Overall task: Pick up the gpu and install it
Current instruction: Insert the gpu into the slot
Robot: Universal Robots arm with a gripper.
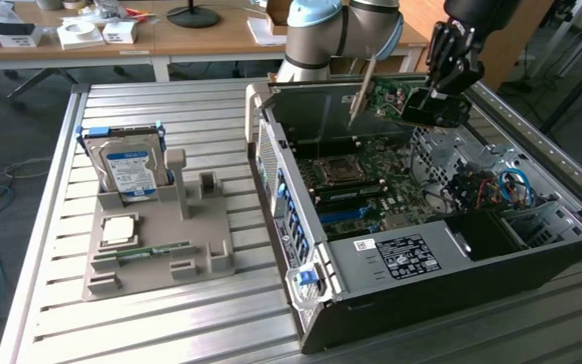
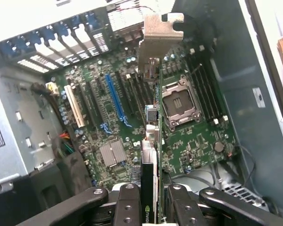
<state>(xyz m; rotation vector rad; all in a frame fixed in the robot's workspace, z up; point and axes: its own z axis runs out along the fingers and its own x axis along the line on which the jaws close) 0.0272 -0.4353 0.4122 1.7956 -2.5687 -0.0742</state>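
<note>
Green gpu [image 1: 387, 98], tilted, clamped in closed gripper [image 1: 430, 106], suspended above motherboard [image 1: 372, 178] within open computer case [image 1: 317, 106].

A small green-and-white logo [image 2: 146, 210] stands on the black edge of the gpu [image 2: 150, 141]; print on the case label [image 1: 405, 256] and drive label [image 1: 132, 173] cannot be read

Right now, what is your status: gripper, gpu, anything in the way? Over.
Gripper shut on gpu. It hangs edge-down above motherboard inside open case, not seated. Nothing visible between them.
</note>
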